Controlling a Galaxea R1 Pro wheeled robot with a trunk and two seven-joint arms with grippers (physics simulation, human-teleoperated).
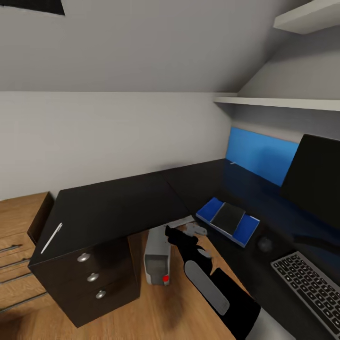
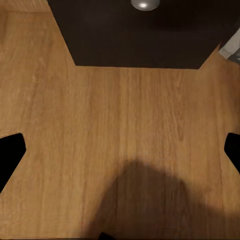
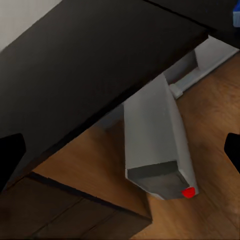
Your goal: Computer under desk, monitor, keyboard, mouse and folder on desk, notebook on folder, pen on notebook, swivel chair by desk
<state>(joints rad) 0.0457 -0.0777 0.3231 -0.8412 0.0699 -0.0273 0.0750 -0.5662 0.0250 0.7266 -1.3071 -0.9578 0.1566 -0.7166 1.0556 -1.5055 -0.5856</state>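
Note:
The black L-shaped desk (image 1: 118,203) carries the monitor (image 1: 314,182), the keyboard (image 1: 309,285) and the small mouse (image 1: 264,243). The blue folder (image 1: 210,210) lies on the desk with the dark notebook (image 1: 228,218) on top of it. The white pen (image 1: 52,237) lies at the desk's left end. Under the desk stands the silver computer (image 1: 157,257) with its red light. My right gripper (image 1: 172,233) hangs open above the computer (image 3: 155,145), apart from it. My left gripper (image 2: 120,152) is open over bare floor. The swivel chair is out of view.
A light wooden drawer unit (image 1: 19,245) stands left of the desk. Dark drawers with round knobs (image 1: 93,277) face me, and one knob (image 2: 145,4) is close to the left gripper. A white desk leg (image 3: 210,57) sits behind the computer. Wall shelves (image 1: 283,101) hang above the monitor.

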